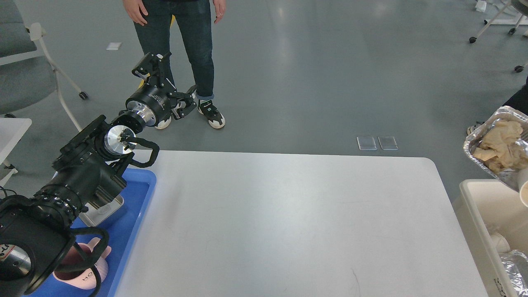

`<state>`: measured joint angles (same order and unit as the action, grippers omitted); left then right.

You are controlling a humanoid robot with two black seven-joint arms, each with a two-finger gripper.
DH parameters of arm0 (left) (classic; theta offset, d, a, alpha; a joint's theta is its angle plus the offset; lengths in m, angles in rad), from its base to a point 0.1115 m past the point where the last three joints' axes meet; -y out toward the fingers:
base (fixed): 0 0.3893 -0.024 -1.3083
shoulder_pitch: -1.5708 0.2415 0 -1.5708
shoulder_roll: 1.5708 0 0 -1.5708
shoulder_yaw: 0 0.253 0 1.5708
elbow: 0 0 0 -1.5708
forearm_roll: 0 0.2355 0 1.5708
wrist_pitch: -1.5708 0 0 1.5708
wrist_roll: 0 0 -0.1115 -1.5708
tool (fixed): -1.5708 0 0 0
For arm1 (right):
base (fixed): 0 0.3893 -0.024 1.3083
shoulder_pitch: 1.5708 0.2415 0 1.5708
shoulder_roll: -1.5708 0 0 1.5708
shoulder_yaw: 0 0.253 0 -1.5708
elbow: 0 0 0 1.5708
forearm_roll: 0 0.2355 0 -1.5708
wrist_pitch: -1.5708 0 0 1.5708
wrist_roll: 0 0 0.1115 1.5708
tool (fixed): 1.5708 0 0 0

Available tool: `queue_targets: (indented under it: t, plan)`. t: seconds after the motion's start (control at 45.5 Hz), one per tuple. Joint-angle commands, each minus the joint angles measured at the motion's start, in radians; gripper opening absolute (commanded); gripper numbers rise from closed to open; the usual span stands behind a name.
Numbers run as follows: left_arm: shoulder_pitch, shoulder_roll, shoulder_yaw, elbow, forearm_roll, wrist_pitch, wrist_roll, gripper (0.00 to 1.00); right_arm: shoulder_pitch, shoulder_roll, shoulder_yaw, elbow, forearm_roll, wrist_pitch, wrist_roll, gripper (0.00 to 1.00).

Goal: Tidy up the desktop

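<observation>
beyond the far left corner of the desktop (284, 222) our left gripper (167, 84) hangs with fingers spread wide, holding nothing. our right gripper is out of view. a foil tray (497, 144) of crumpled brown paper (501, 146) hangs tilted over the white bin (474, 214) at the right edge; we judge the dumping step in hand, with a tip into the bin next. between blue tray (136, 231) and bin, the desktop lies smooth, white and bare.

Smooth, shiny and crinkly things

The desktop (288, 222) is looking smooth and white with a soft shine. The foil tray (478, 142) is looking crinkly and silvery, holding crumpled brown paper (499, 146). The blue tray (136, 214) is looking like glossy plastic, and the pink mug (88, 274) is looking matt.
</observation>
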<state>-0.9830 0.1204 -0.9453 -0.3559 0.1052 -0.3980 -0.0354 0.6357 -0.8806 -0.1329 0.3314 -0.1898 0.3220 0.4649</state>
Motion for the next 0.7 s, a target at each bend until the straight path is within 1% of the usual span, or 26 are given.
queue_targets:
  t: [0.0, 0.484, 0.682]
  plan:
    - [0.000, -0.001, 0.007, 0.000, 0.004, 0.002, 0.000, 1.00, -0.037, 0.005, 0.001, -0.055, 0.033, 0.008, 0.000, 0.00]
    - [0.001, 0.001, 0.010, 0.000, 0.011, 0.004, 0.002, 1.00, -0.145, 0.009, 0.004, -0.172, 0.121, 0.000, -0.002, 0.00]
    - [0.000, 0.001, 0.011, 0.000, 0.011, 0.004, 0.003, 1.00, -0.151, 0.008, 0.003, -0.215, 0.124, 0.008, 0.000, 0.00]
